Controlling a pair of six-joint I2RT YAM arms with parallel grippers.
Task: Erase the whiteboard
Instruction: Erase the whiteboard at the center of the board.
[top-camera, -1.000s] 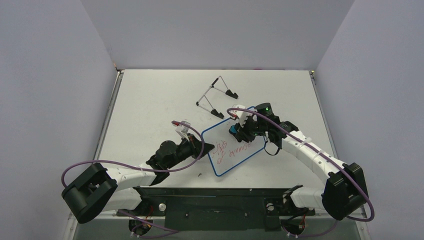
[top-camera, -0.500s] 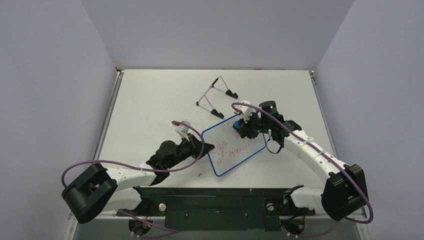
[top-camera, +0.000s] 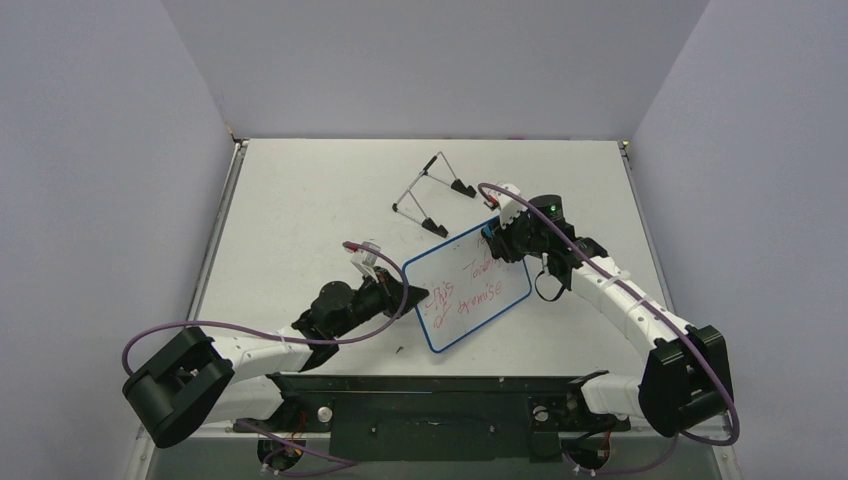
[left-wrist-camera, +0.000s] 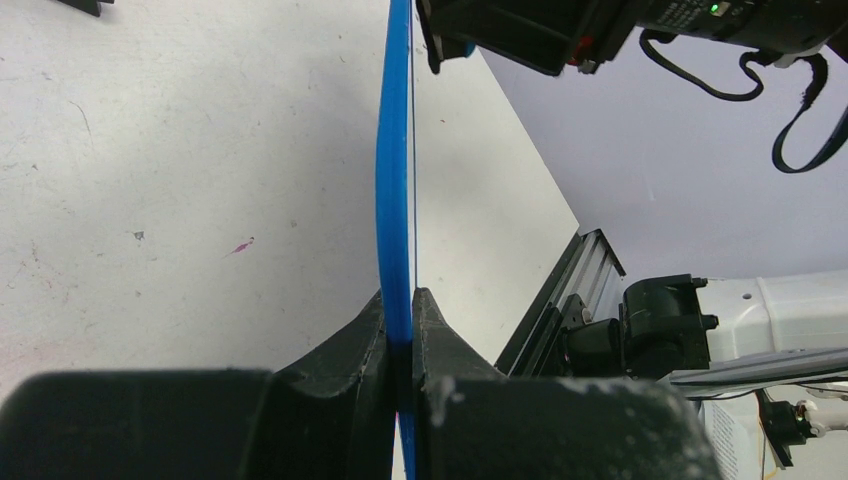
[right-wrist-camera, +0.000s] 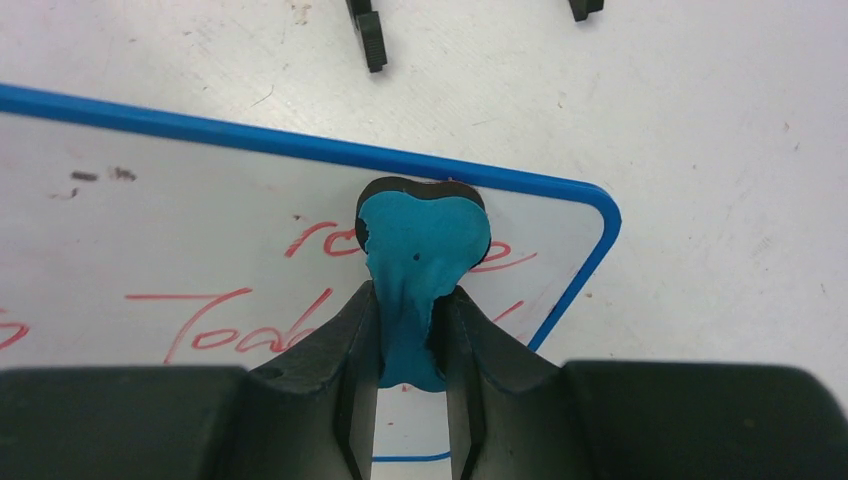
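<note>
The right jaws have slid from mid-board out to the far right corner of the whiteboard (top-camera: 470, 295), uncovering more red writing. They pinch the blue eraser (right-wrist-camera: 420, 240) against its face, while the left jaws clamp the board's left rim. The board is held tilted above mid-desk (top-camera: 300, 220) - long axis running near-left to far-right. Pale violet walls enclose the white desk, and a wire stand (top-camera: 432, 190) sits just beyond the board.

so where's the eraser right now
Top view, right of centre: the eraser sits on the whiteboard's far corner, in the right gripper's jaws, near the wire stand.
</note>
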